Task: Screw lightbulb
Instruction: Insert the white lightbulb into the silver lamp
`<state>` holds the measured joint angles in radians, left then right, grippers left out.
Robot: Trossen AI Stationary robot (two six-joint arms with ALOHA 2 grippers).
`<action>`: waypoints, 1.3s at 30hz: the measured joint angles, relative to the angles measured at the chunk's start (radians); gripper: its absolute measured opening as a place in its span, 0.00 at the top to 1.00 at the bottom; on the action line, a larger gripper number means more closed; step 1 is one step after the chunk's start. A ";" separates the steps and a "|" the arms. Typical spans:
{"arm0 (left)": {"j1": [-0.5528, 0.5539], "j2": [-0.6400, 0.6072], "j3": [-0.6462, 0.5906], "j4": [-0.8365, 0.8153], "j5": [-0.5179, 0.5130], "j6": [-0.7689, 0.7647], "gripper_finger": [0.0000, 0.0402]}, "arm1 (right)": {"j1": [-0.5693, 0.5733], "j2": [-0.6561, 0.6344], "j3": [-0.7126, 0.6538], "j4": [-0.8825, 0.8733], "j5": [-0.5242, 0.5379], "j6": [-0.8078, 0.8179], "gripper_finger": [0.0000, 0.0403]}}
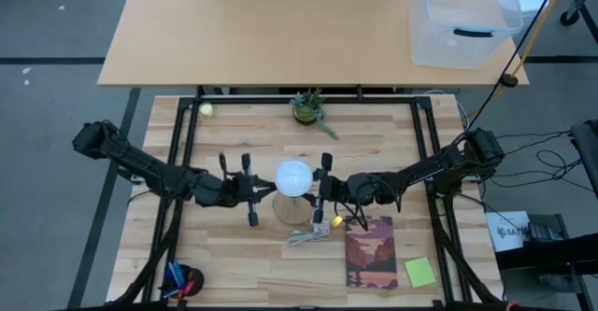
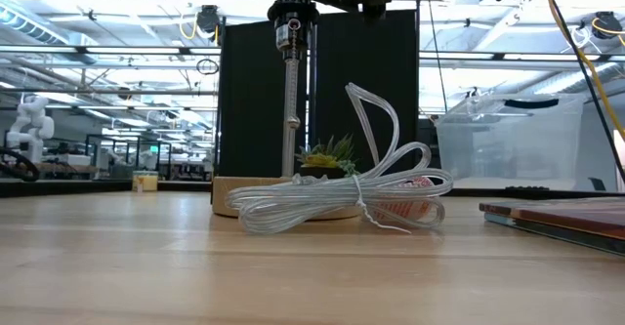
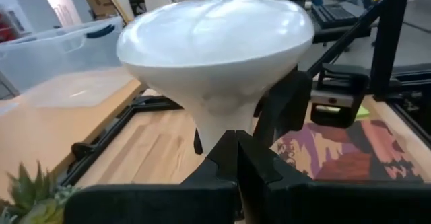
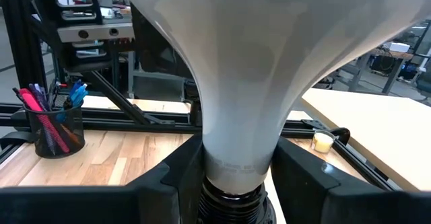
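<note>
Bulb point(image 1: 293, 176) stands upright in socket over the wooden base; light, slick, breakable. Right hand point(image 4: 236, 177) grips its stiff neck, best hold. Left hand point(image 3: 236, 158) shut, empty beside neck

1. The lightbulb point(image 1: 292, 176) is flanked closely: left gripper point(image 1: 259, 190) just beside it on one side, right gripper point(image 1: 321, 191) on the other
2. Coiled cable point(image 1: 306, 237) and book point(image 1: 371, 251) lie on the near boards
3. Potted plant point(image 1: 308, 108) stands behind
4. Bare wood lies open at near-left, apart from a pen cup point(image 1: 179, 281)
</note>
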<state>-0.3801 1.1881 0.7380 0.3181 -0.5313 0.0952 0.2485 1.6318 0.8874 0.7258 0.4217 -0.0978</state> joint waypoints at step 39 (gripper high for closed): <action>0.108 0.029 0.000 -0.030 0.147 -0.089 1.00 | 0.001 0.000 -0.001 -0.003 -0.002 0.000 0.59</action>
<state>-0.2726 1.2175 0.7383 0.2886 -0.3839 0.0063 0.2497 1.6321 0.8867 0.7231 0.4200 -0.0980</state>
